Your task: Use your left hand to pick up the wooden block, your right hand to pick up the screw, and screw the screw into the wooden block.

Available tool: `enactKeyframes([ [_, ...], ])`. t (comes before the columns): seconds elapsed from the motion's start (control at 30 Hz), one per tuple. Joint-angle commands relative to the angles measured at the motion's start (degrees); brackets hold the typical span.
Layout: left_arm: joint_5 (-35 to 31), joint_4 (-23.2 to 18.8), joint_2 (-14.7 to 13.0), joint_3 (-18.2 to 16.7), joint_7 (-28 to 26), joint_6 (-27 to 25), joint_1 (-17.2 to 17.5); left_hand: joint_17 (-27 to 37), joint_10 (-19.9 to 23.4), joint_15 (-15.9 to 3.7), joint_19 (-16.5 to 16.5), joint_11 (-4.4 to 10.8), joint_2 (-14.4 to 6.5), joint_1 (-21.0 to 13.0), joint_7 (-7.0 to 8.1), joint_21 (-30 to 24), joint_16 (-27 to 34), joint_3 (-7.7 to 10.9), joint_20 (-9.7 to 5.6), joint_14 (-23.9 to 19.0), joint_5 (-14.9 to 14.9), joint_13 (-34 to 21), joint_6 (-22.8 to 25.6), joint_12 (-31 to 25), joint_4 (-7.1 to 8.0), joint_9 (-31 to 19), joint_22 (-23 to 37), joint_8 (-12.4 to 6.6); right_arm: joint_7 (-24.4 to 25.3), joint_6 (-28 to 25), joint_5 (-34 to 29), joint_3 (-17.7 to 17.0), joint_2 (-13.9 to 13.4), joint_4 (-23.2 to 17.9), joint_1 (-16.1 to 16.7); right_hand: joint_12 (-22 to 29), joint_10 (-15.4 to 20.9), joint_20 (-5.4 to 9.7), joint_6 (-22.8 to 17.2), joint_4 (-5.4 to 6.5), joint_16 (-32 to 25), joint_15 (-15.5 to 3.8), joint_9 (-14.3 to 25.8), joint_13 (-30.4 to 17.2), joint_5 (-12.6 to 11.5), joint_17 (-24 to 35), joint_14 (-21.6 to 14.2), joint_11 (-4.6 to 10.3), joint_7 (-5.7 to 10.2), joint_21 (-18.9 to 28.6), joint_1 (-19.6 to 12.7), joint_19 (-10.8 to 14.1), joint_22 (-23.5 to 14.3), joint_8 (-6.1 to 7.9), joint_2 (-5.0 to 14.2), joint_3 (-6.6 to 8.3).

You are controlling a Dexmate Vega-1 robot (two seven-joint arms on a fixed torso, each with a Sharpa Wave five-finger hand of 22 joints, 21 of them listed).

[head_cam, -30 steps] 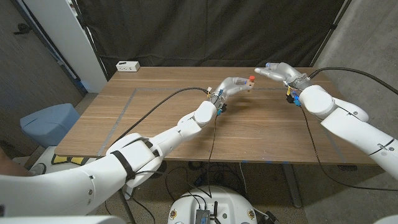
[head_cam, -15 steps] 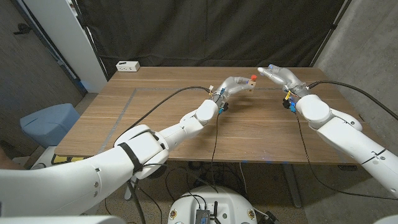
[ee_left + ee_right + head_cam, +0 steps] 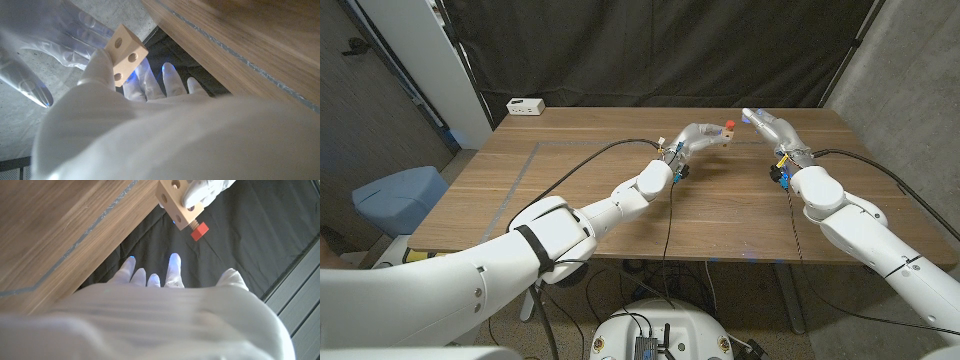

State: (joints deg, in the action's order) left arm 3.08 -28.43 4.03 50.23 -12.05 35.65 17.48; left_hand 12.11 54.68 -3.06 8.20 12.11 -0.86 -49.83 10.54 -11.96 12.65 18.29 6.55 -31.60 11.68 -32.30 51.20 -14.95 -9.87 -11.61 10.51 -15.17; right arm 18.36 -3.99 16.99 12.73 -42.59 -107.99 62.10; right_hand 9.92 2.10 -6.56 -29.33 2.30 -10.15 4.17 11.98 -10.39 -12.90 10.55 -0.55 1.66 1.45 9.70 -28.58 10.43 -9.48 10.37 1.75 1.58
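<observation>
Your left hand [image 3: 698, 137] grips the wooden block [image 3: 176, 202] above the table's [image 3: 620, 215] far edge, the red-headed screw [image 3: 199, 230] already seated in it, while your right hand [image 3: 765, 124] hovers beside, fingers apart, empty.

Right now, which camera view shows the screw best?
The right wrist view: the screw is close and sharp, its red head sticking out of the block that the left hand holds. The head view shows it as a small red dot. In the left wrist view I cannot make it out.
</observation>
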Motion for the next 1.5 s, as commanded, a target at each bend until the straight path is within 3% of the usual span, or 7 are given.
enactKeyframes([
  [0.03, -0.3, -2.0, -0.7, 0.2, -0.8, -0.3, 1.0, 0.1, 0.7, -5.34, 0.4, 0.38, -3.4, -2.6, -0.79, -0.2, 0.0, 1.49, 0.27, -0.4, 0.3, -0.5, 4.9, -0.2, 1.15, -0.3, 0.2, -0.47, 1.5, 6.2, 3.6, 0.3, 3.2, 3.3, 0.8, 0.0, -1.2, -0.22, 0.5, 0.17, -0.2, 0.30, -0.1, -0.1, 0.1, 0.2, 0.7, 0.16, 0.02, 0.1, 0.7, -0.7, -0.1, -0.12, 0.09, -0.15],
  [0.4, -1.0, -4.5, -1.6, 0.1, -1.3, -1.2, 2.0, 0.1, 0.6, -5.32, 0.4, 0.37, -3.4, -2.5, -0.92, -0.2, 0.0, 1.49, 0.22, -0.4, 0.3, -0.5, 4.9, -0.1, 1.15, -0.3, 0.2, -0.44, 0.5, 9.8, 5.6, 0.7, 4.2, 5.0, 1.0, -0.1, -3.6, -0.01, 3.6, 0.52, -0.1, 1.14, -0.4, 0.0, 0.3, 0.3, 3.2, -0.06, 0.80, 0.2, 1.9, -3.0, -0.2, -0.39, 0.73, -0.40],
  [0.67, -1.2, -5.8, -2.1, 0.0, -1.2, -1.3, 2.6, 0.1, 0.6, -5.33, 0.4, 0.38, -3.4, -2.5, -0.85, -0.1, 0.0, 1.51, 0.30, -0.4, 0.3, -0.5, 4.9, -0.1, 1.17, -0.3, 0.2, -0.42, -0.5, 11.5, 7.1, 1.3, 5.0, 5.8, 0.9, 0.0, -5.9, -0.34, 5.4, 1.62, -0.2, 2.22, -0.8, 0.1, 0.5, 0.6, 5.5, -2.09, 0.88, 0.2, 4.0, -5.3, -0.2, -0.33, 1.67, -0.84],
  [1.0, -1.3, -6.6, -2.5, -0.3, -0.9, -1.3, 3.0, 0.1, 0.7, -5.34, 0.4, 0.37, -3.5, -2.5, -0.85, -0.1, 0.0, 1.51, 0.28, -0.4, 0.3, -0.5, 4.8, -0.2, 1.20, -0.3, 0.2, -0.37, -0.8, 12.0, 7.1, 2.2, 5.0, 5.8, 0.9, 0.2, -7.0, -0.97, 4.2, 2.61, -0.4, 2.56, -1.0, 0.1, 0.5, 0.8, 6.7, -2.72, 1.37, 0.3, 6.0, -6.8, -0.2, 0.47, 2.31, -1.33],
  [1.5, -1.5, -8.0, -3.2, -0.5, -0.4, -2.0, 3.5, 0.1, 0.8, -5.29, 0.4, 0.37, -3.4, -2.4, -0.81, -0.1, -0.1, 1.49, 0.28, -0.5, 0.3, -0.6, 4.8, -0.2, 1.18, -0.3, 0.2, -0.33, -0.3, 12.2, 7.4, 2.6, 5.4, 5.3, 0.9, 0.4, -7.4, -1.23, 2.4, 2.85, -0.5, 2.53, -1.2, 0.1, 0.4, 0.7, 7.2, -2.68, 1.91, 0.5, 6.7, -7.2, -0.2, 1.01, 2.62, -1.48],
])
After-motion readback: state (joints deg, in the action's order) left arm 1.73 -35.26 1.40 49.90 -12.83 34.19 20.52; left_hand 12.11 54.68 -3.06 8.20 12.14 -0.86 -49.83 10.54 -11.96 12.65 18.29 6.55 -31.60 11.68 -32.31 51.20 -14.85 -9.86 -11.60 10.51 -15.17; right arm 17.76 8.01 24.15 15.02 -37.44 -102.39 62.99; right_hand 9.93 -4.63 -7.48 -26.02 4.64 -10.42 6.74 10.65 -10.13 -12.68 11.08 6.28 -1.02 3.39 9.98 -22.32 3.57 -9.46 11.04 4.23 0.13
